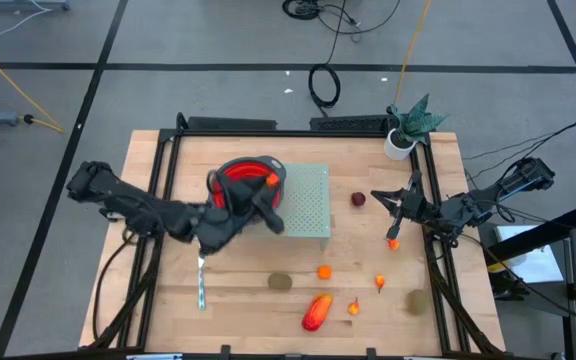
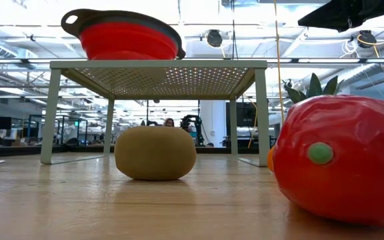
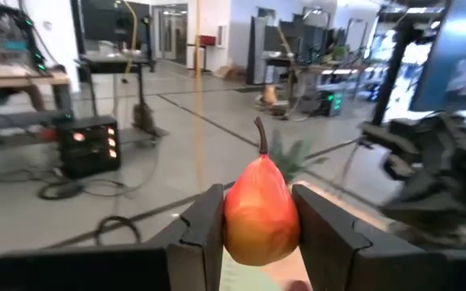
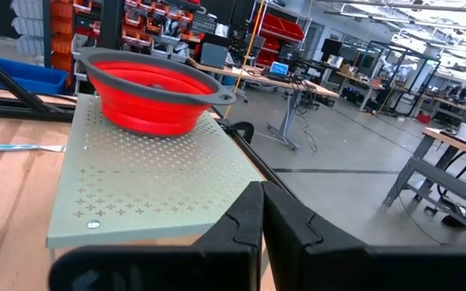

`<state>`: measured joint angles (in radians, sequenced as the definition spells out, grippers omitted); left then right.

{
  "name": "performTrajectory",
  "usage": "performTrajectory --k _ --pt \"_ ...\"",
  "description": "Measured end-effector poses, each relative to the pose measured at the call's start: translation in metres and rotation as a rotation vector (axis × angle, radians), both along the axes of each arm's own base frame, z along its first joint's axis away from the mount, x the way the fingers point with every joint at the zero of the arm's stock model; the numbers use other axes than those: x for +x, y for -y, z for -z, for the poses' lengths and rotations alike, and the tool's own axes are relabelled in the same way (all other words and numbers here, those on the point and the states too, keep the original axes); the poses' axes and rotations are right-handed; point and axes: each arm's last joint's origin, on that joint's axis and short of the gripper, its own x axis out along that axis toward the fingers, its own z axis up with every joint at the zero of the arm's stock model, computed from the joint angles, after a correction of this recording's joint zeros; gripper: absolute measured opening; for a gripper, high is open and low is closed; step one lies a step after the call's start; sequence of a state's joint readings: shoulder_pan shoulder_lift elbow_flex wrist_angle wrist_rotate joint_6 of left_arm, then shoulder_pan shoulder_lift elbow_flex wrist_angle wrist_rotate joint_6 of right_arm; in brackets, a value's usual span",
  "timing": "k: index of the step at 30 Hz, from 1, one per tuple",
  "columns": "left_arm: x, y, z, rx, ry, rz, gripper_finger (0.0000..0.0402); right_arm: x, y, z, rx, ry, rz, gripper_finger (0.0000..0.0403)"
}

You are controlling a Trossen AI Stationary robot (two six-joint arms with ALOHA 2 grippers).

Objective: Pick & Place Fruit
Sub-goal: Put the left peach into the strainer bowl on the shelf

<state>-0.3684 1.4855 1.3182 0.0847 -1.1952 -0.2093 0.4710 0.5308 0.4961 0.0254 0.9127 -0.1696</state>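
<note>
Left gripper (image 1: 268, 183) over the red bowl (image 1: 238, 176) clamping a small orange-red pear (image 3: 259, 212), visible only as an orange speck from above, left wrist view showing it stem-up, long axis upright, right gripper (image 1: 380, 199) clenched empty beside the perforated stand (image 1: 308, 205), other fruit (image 1: 317, 311) scattered along the table's (image 1: 243, 300) front

— Where's the left arm?
— Reaching in from the table's left edge, its left gripper (image 3: 259, 234) raised, fingers (image 3: 205, 234) clamped on something.
— And the other?
— By the right edge, right gripper (image 4: 263, 212) closed tight, holding nothing.
</note>
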Motion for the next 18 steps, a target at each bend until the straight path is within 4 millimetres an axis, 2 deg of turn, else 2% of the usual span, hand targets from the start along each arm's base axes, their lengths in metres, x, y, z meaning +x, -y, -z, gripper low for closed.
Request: performTrajectory --k 9,18 --pt "-0.024 -0.057 -0.013 0.001 -0.144 0.008 0.0124 0.000 0.000 0.000 0.000 0.000 0.000 0.0000" --pt "-0.026 -0.106 0.003 -0.153 -0.276 0.114 0.0124 0.000 0.000 0.000 0.000 0.000 0.001 0.0000"
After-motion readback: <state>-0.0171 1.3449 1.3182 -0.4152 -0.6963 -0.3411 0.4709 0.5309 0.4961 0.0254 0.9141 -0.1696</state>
